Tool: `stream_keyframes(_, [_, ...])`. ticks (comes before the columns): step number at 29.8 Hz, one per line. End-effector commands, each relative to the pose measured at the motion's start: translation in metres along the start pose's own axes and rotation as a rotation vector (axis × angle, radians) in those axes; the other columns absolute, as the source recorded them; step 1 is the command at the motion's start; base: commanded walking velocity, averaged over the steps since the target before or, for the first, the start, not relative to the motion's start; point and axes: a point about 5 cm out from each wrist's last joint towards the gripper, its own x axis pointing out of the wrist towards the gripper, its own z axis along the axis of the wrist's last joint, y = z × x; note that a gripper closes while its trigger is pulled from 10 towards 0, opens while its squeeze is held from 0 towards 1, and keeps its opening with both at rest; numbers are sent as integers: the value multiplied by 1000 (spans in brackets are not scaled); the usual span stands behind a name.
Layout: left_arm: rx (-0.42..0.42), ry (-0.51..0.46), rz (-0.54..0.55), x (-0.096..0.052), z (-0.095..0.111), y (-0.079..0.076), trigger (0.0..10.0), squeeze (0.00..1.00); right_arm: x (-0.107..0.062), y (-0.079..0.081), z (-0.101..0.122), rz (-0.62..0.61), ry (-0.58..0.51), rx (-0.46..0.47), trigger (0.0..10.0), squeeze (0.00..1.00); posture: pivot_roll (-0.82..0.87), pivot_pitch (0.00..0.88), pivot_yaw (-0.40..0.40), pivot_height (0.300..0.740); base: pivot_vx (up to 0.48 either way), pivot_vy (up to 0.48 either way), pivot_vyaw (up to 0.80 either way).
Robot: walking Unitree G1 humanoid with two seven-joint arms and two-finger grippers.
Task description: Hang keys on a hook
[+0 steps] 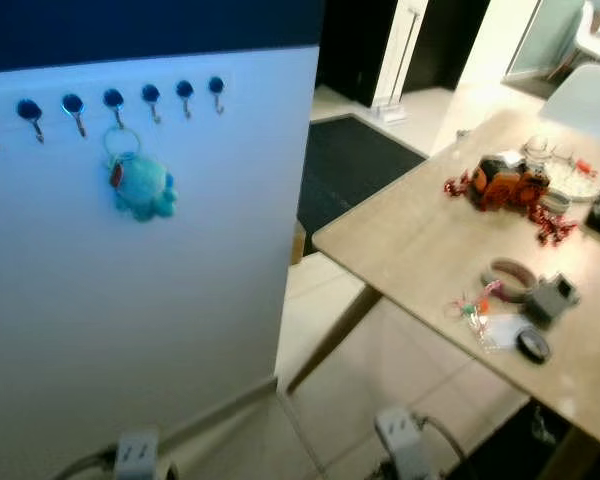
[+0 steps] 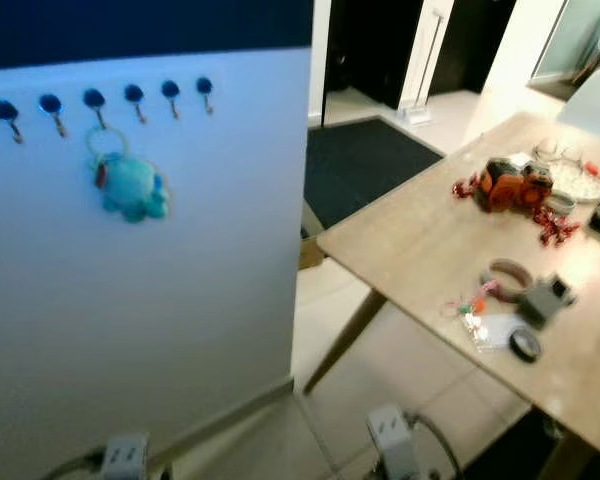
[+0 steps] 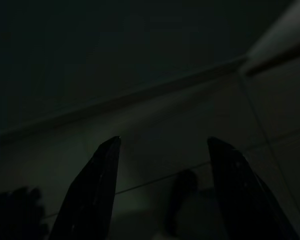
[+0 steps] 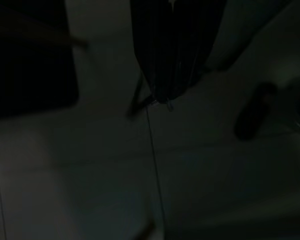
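Keys on a silver ring with a plush turquoise toy [image 1: 140,185] hang from one of seven round blue hooks [image 1: 113,99]; left gripper [image 3: 162,150] spread open, right gripper [image 4: 169,97] fingers closed.

A row of hooks [image 1: 114,99] is set along the white wall [image 1: 130,300]; one is occupied by a turquoise plush keyring [image 1: 140,186], the others are left free. Open tiled floor [image 1: 380,370] is bounded rightward by the cluttered table [image 1: 400,235].
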Motion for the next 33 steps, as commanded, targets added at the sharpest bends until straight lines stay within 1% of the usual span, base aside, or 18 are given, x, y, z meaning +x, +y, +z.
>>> stream_keyframes(1, [4,30,-7,-2,-7,-2,10000,0,-4,-4,-11,-16,32,16,10000,0,85,51,-82,740,0,0,800])
stream_keyframes(22, [7,64,3,-3,-11,0,10000,0,-3,-4,-8,-15,29,14,10000,0,88,54,-84,740,0,0,800])
stream_keyframes(33, [25,71,23,-4,-12,1,10000,0,-3,-4,-10,-16,32,15,10000,0,87,56,-82,740,0,0,800])
